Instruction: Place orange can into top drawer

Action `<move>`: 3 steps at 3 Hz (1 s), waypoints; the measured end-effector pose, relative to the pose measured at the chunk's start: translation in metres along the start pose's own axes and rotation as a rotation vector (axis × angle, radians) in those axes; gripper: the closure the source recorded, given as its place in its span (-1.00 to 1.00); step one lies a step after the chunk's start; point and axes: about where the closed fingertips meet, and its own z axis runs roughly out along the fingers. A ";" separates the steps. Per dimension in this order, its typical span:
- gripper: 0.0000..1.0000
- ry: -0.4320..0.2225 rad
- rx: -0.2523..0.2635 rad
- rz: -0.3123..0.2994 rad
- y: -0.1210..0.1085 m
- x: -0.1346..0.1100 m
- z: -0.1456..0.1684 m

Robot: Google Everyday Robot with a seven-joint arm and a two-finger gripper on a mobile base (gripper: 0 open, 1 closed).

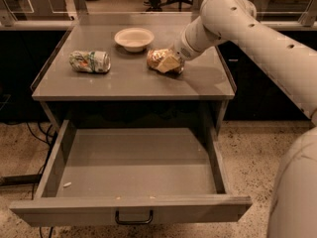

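Note:
The orange can (154, 57), shiny orange-gold and dented, lies on its side on the grey cabinet top (129, 86), right of the middle. My gripper (168, 63) reaches in from the right and sits low against the can's right side, partly covering it. The can rests on the surface. The top drawer (129, 209) is pulled wide open below the cabinet top. Its inside is bare apart from a few small crumbs, and its dark bar handle (133, 218) faces the front.
A white-green crushed can (90, 61) lies at the left of the cabinet top. A white bowl (133, 37) stands at the back middle. My pale arm (257, 38) spans the right side. Speckled floor and cables surround the cabinet.

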 end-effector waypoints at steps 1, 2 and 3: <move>0.48 0.000 0.000 0.000 0.000 0.000 0.000; 0.93 0.000 -0.001 0.000 0.000 0.000 0.000; 1.00 0.000 -0.003 -0.001 0.001 0.000 0.001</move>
